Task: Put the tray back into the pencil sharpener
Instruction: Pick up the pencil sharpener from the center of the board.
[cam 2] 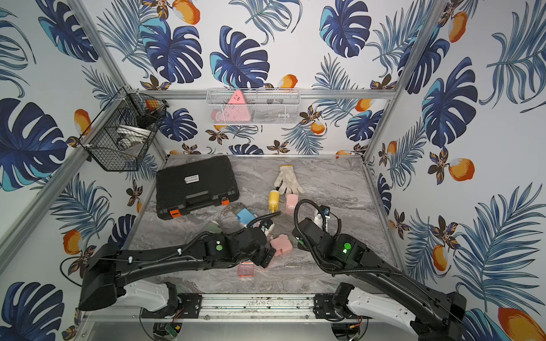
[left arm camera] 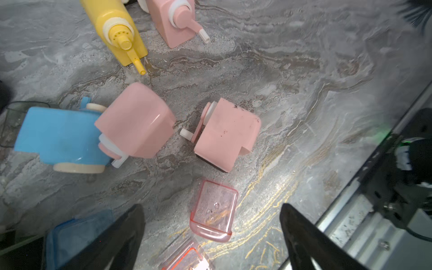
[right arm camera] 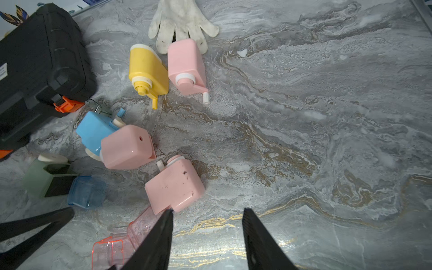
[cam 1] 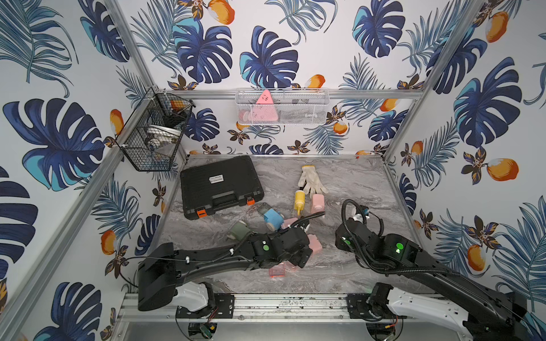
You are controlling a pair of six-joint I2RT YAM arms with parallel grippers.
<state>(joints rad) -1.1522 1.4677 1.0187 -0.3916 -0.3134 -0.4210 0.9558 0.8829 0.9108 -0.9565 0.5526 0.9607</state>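
Tray (left arm camera: 212,210), clear pink: flat on the desk (left arm camera: 327,105), open side up, just beside the pencil sharpener (left arm camera: 226,135). Not inserted. Contact between the two not determinable.

Pencil sharpener: pink, dark specks on its upper face, crank on the side away from the tray.

Left hand (left arm camera: 210,209): spread wide and empty, poised over the tray with one finger on each side, neither touching it.

Right hand (right arm camera: 207,211): parted to a middling width, nothing between the fingers. Both fingertips high above the desk and well clear of the pencil sharpener, not touching it.

Second pink tray (left arm camera: 184,259): just past the tray, on the side away from the pencil sharpener.

Blue tray (right arm camera: 86,191): near the pencil sharpener, between it and a green sharpener (right arm camera: 44,180).

Plain pink sharpener (left arm camera: 138,121): near the pencil sharpener on its crank side, touching a blue sharpener (left arm camera: 60,135) beyond.

Yellow sharpener (right arm camera: 147,72) and third pink sharpener (right arm camera: 187,67): side by side, well apart from the pencil sharpener, with a white glove (right arm camera: 182,21) just past them.

Black case (right arm camera: 35,58): well apart from the pencil sharpener, beyond the blue sharpener.
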